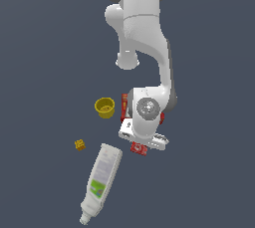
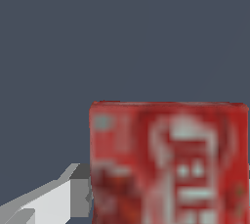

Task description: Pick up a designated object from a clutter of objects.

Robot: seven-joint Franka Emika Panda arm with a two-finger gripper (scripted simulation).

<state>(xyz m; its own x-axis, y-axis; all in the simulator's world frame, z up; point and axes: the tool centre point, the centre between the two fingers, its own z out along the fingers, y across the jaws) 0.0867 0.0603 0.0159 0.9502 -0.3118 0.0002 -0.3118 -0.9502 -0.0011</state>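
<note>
The step in hand looks like the grasp itself — the gripper (image 1: pixel 141 145) is down over the small red packet (image 1: pixel 139 148), which peeps out just below the wrist in the exterior view, a little right of the top of the white labelled bottle (image 1: pixel 101 182). In the wrist view the packet (image 2: pixel 168 162) fills the near field, red with blurred white lettering, and one pale finger (image 2: pixel 53 201) lies right against its edge. The other finger is out of sight, so I cannot tell whether the jaws are pinching the packet or merely spread around it.

The next move, as I judge it, calls for a firm closure confirmed on the packet's flat sides, then a straight lift — clear of the large red cracker box (image 1: pixel 125 106), whose red edge shows under the arm on the far side.

The arm reaches down from the far side of the scene, elbow bent, wrist pointing straight down. The yellow cup (image 1: pixel 104 107) stands to the left of the wrist, apart from it; the tiny yellow cube (image 1: pixel 79 145) lies well off to the left.
</note>
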